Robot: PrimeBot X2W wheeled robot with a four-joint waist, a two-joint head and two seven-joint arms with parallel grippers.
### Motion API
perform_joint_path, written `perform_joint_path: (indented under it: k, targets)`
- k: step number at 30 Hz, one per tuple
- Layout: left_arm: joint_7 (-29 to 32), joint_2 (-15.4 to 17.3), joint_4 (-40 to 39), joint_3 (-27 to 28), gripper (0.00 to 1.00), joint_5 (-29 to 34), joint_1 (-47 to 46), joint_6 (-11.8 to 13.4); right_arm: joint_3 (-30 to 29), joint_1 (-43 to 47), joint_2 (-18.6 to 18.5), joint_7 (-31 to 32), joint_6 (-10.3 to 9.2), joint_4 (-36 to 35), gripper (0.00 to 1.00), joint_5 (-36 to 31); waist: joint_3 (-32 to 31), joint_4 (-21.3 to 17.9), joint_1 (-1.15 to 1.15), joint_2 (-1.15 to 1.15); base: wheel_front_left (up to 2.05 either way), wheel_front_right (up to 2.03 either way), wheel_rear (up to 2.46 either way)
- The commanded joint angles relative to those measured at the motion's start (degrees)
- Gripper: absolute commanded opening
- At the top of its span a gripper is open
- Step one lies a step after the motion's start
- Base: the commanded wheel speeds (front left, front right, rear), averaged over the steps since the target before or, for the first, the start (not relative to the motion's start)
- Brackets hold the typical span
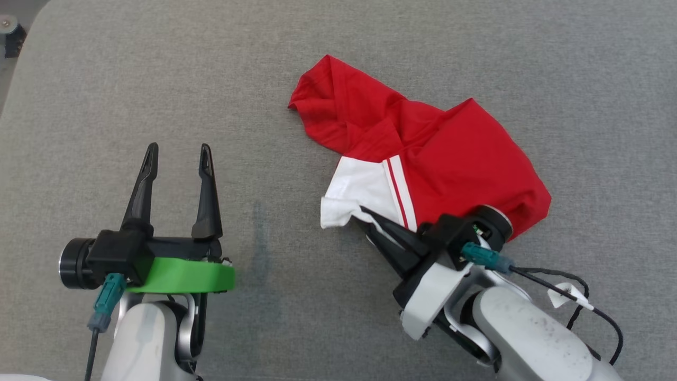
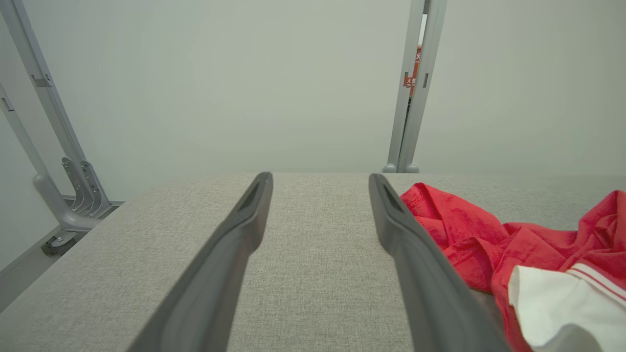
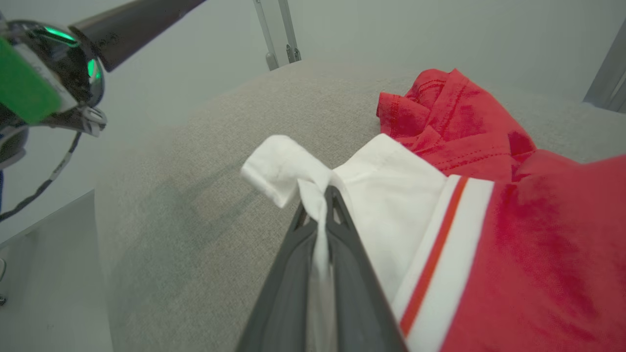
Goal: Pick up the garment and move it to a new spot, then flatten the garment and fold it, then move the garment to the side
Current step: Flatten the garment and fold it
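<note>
Pinched white sleeve [image 1: 353,186] of red shirt [image 1: 455,153] in right end effector [image 1: 365,211]; held left end effector [image 1: 179,151] spread, well apart, above grey table [image 1: 158,79].

Not much to read here, honestly. The only lettering I can spot is in the left wrist view: a small red sign [image 2: 413,73] peeking through the narrow gap between two grey upright posts [image 2: 402,122], beyond the far edge of the bench [image 2: 313,195]. It has pale characters on the red that look like Chinese script. The clearest one looks like 火, near the top of the strip and again a bit lower. The rest is too small and blurry to make out, so I can't tell what the whole sign says.
</note>
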Motion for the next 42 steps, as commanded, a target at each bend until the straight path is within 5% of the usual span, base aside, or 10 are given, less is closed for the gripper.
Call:
perform_joint_path:
  k: [1, 10, 19, 21, 22, 30, 42]
  targets:
    - [0.0, -0.03, -0.02, 0.28, 1.0, 0.4, 0.67, -0.16, -1.64, 0.25, -0.14, -1.25, -0.11, -1.71, 0.0, 0.44, -1.02, -2.1, 0.0, 0.0, 0.0, 0.0, 0.0]
    - [0.0, 0.52, 0.43, 1.22, 1.0, 1.68, 1.39, -0.9, -23.9, 7.89, 3.89, -5.33, -0.1, -9.49, 0.0, -1.15, -2.31, -6.89, 0.0, 0.0, 0.0, 0.0, 0.0]
    - [0.0, 0.96, 1.02, 1.41, 1.0, 2.3, 1.75, -1.31, -46.62, 15.78, 9.3, -7.13, -0.09, -5.06, 0.0, 1.21, -2.61, -8.62, 0.0, 0.0, 0.0, 0.0, 0.0]
    - [0.0, 1.01, 1.12, 1.47, 1.0, 2.2, 1.81, -1.37, -49.2, 16.56, 9.61, -7.43, -0.09, -2.64, 0.43, 1.85, -2.67, -8.74, 0.0, 0.0, 0.0, 0.0, 0.0]
    - [-0.01, 1.01, 1.2, 1.43, 1.0, 2.19, 1.89, -1.4, -50.32, 16.82, 9.71, -7.65, -0.09, -1.39, 0.95, 2.13, -2.73, -8.76, 0.0, 0.0, 0.0, 0.0, 0.0]
    - [0.0, 1.17, 1.6, 1.95, 1.0, 2.2, 3.42, -0.71, -51.25, 17.08, 9.38, -10.83, -0.09, -2.74, 1.0, -2.86, -4.08, -9.04, 0.0, 0.0, 0.0, 0.0, 0.0]
    - [0.0, 1.76, 2.76, 2.03, 1.0, 2.26, 8.52, 0.09, -40.88, 22.45, 6.21, -6.73, -0.09, -14.35, 1.0, -9.31, -9.29, -9.12, 0.0, 0.0, 0.0, 0.0, 0.0]
